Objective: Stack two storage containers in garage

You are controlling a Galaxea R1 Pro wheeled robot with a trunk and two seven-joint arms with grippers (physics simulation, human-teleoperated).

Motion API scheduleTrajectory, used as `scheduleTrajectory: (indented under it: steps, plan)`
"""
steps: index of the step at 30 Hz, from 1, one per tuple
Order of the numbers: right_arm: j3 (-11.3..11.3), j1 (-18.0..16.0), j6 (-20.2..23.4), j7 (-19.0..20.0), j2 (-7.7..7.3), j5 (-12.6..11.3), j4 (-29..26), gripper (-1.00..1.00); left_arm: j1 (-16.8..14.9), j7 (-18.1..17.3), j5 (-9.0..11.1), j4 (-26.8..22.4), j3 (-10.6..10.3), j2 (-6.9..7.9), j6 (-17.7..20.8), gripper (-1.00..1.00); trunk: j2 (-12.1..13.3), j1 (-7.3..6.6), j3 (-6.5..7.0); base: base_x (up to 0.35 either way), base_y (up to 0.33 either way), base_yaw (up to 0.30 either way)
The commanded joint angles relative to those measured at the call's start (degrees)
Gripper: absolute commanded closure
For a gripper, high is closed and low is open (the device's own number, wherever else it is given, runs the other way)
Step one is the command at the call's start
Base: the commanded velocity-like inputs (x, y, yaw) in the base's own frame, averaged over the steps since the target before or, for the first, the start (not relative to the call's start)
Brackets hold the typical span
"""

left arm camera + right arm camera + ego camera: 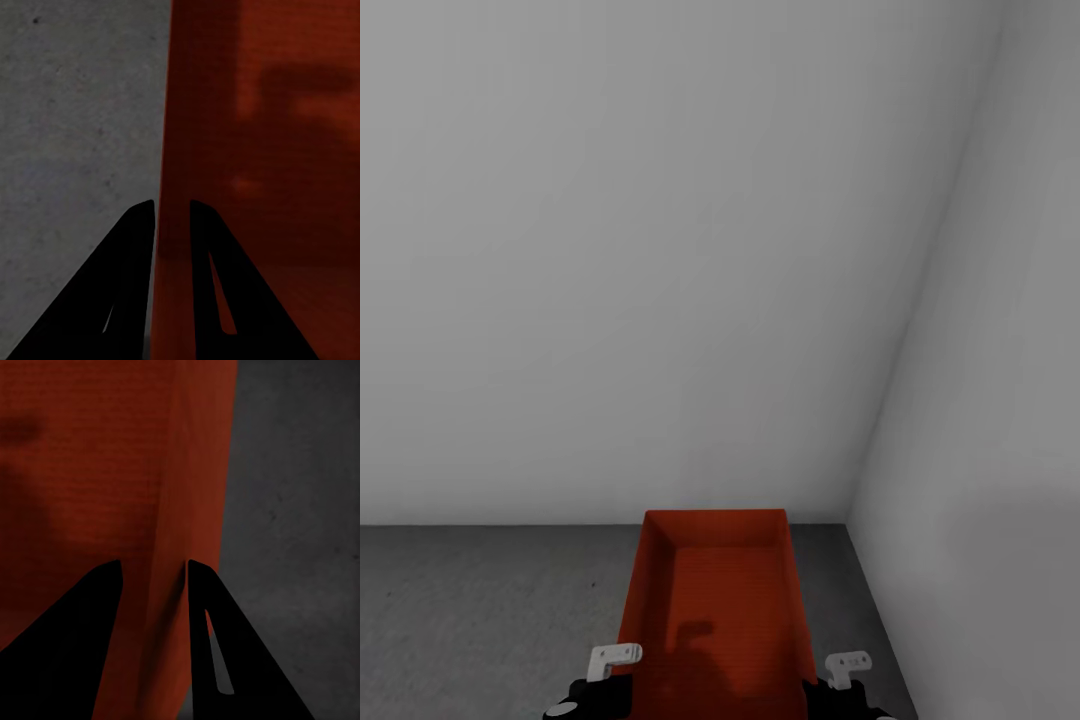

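Observation:
One orange-red storage container is held lengthwise in front of me over the dark grey garage floor, its far end near the base of the white wall. My left gripper pinches the container's left wall. In the left wrist view, the left gripper has one finger on each side of that wall. My right gripper grips the opposite wall, and the right wrist view shows the right gripper with its fingers straddling the red side. The container is empty. I cannot tell whether it touches the floor.
A plain white wall stands straight ahead and a second white wall meets it in a corner at the right. Speckled grey floor stretches off to the left of the container, with a narrow strip on its right.

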Motion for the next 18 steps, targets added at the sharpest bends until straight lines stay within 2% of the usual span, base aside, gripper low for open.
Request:
scheduleTrajectory:
  steps: [1, 18]
  plan:
    - [0.7, 0.0, -0.2, 1.2, 0.01, -0.7, 0.2, 1.0, 0.0, 0.4, -1.2, -4.4, 0.9, -0.1, -2.9, 1.0, -0.5, 0.22, -0.25, 0.0, 0.0, 0.0]
    - [0.8, 0.0, -0.2, 1.2, 0.01, -0.7, 0.2, 1.0, 0.0, 0.4, -1.3, -4.4, 0.9, -0.1, -2.9, 1.0, -7.3, 3.96, -3.3, 0.0, 0.0, 0.0]
